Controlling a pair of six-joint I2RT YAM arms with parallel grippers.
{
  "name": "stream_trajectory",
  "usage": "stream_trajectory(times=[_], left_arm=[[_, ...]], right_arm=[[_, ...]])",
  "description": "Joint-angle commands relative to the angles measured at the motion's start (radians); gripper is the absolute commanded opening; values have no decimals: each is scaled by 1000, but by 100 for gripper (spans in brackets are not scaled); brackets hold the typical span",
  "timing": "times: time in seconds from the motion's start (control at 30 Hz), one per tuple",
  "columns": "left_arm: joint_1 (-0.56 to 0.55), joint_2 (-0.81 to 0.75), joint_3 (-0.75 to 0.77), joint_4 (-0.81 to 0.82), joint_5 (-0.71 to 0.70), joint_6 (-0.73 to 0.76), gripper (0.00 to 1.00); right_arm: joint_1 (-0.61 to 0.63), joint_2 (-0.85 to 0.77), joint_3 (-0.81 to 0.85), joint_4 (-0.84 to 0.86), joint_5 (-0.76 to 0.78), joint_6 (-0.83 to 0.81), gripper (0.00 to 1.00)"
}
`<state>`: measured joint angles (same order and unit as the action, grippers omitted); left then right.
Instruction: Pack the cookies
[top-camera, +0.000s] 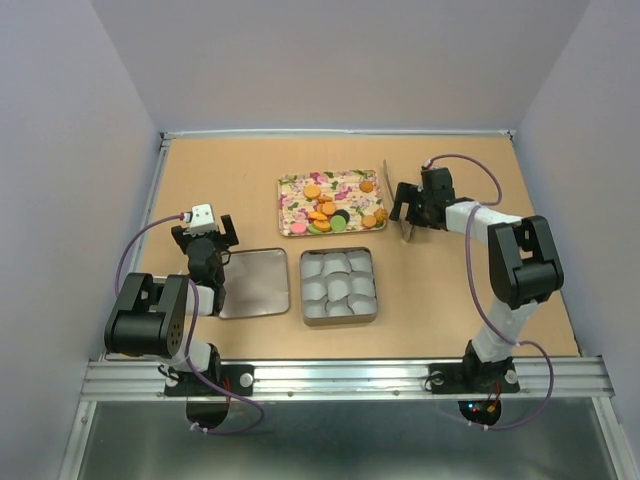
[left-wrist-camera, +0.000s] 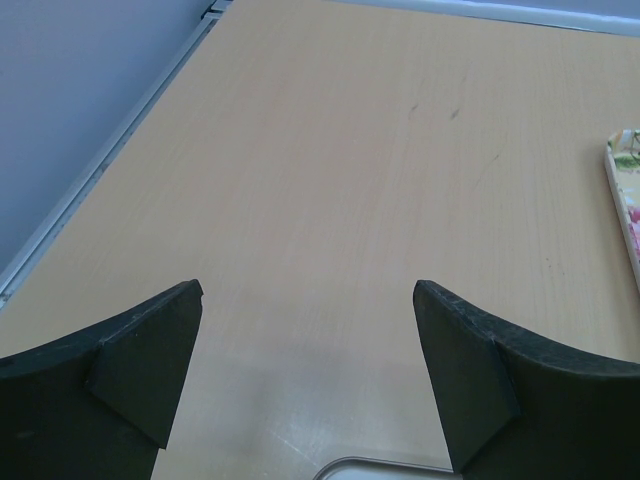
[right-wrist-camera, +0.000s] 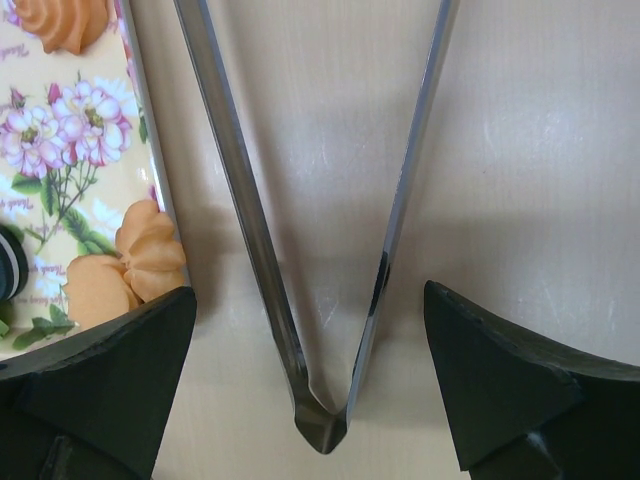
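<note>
The left gripper (left-wrist-camera: 308, 300) hangs over a bare tan table (left-wrist-camera: 330, 180), its two dark fingers (left-wrist-camera: 140, 350) spread wide at the bottom corners with nothing between them. A metal rail (left-wrist-camera: 100, 170) runs along the table's left edge below a grey wall (left-wrist-camera: 70, 80). The edge of a flowered tray (left-wrist-camera: 625, 190) shows at far right. A curved silvery rim (left-wrist-camera: 385, 468), perhaps a tin's, peeks in at bottom centre.

I see the small round flat cookies (top-camera: 327, 212), mostly orange with a few green, pink and one dark disc, lying loose on the floral rectangular tray (top-camera: 296, 192). Most are heaped around its middle, some overlapping. A few orange ones lie apart toward its right side. Through my right wrist camera, the orange ones (right-wrist-camera: 150, 252) look ridged, like piped swirls.
</note>
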<state>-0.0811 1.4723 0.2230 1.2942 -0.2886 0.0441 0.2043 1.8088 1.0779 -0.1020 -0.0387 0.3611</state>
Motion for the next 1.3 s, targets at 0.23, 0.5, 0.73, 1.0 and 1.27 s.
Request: stream_trajectory(times=[0.23,0.5,0.73,1.0,1.27], left_arm=[[6,-15,13,264,-1,3,99],[6,-15,13,264,-1,3,99],[7,-15,13,264,-1,3,99],[6,-15,13,264,-1,3,99],[6,-13,13,264,-1,3,99]], right_arm=[[7,80,125,7,54,-24,99],[32,126,159,-21,123,-50,95],[52,168,201,-74,230,-91,79],[99,210,226,-111,302,-140,79],[133,241,231,-142,362,-148,50]])
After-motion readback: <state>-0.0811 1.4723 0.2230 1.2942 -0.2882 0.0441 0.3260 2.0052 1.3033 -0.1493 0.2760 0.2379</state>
